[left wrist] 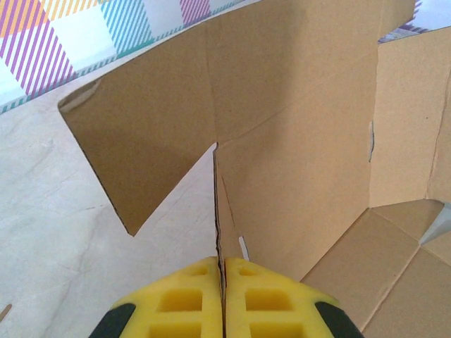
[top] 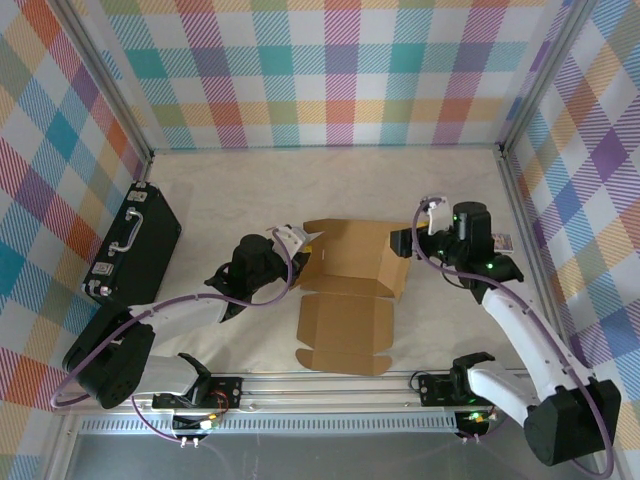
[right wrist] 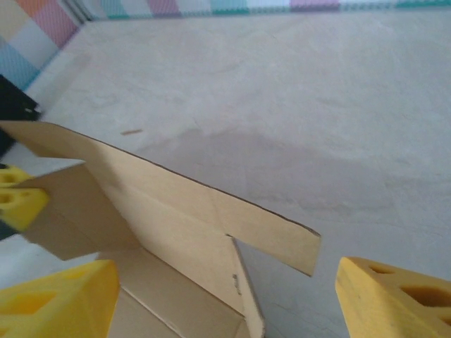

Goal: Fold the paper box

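Note:
The paper box [top: 345,300] is brown cardboard, partly folded in the middle of the table, with its rear walls raised and a flat flapped panel lying toward me. My left gripper [top: 305,240] is shut on the thin edge of the left wall; in the left wrist view the yellow pads [left wrist: 183,303] of my left gripper [left wrist: 223,278] pinch that edge of the box [left wrist: 303,141]. My right gripper [top: 400,242] is at the box's right end. In the right wrist view it [right wrist: 225,303] stands open, astride the upright corner of the box [right wrist: 176,218], touching nothing.
A black hard case [top: 135,245] with a handle lies at the left by the checked wall. A small printed packet [top: 501,241] sits behind the right arm. A metal rail [top: 330,385] runs along the near edge. Checked walls enclose three sides.

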